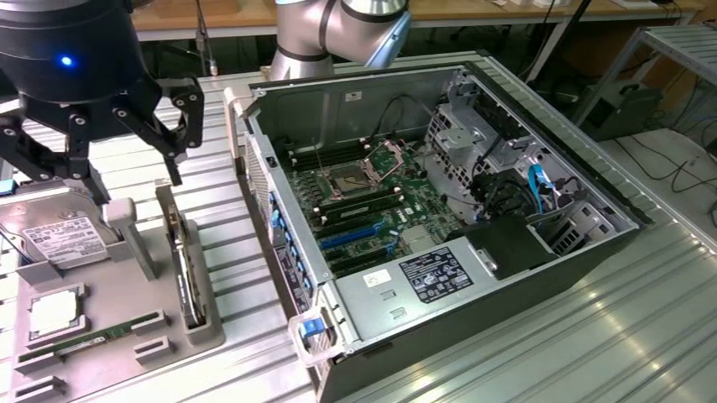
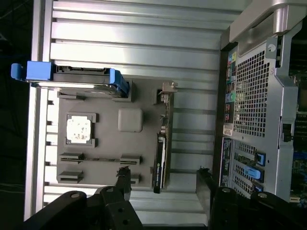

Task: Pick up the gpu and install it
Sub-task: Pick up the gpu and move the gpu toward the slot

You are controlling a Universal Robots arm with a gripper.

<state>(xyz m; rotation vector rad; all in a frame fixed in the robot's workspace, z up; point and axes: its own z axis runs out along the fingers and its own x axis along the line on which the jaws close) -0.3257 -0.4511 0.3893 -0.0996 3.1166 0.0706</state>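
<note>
The gpu (image 1: 185, 269) stands on its long edge in a slot of the grey parts tray (image 1: 123, 294) on the exterior view's left. In the wrist view the gpu (image 2: 160, 148) is a thin dark card with its silver bracket (image 2: 167, 88) at the end away from the gripper. My gripper (image 1: 134, 185) hangs above the tray and the card, apart from both. It is open, and its black fingers (image 2: 122, 182) stand spread to either side of the card's line with nothing between them.
The open computer case (image 1: 370, 92) lies on its side at the exterior view's right, with blue expansion slots (image 1: 353, 239) on the motherboard. The tray also holds a hard drive (image 1: 62, 235), a processor (image 1: 50, 311) and a green memory stick (image 1: 96, 340). The table is ribbed metal.
</note>
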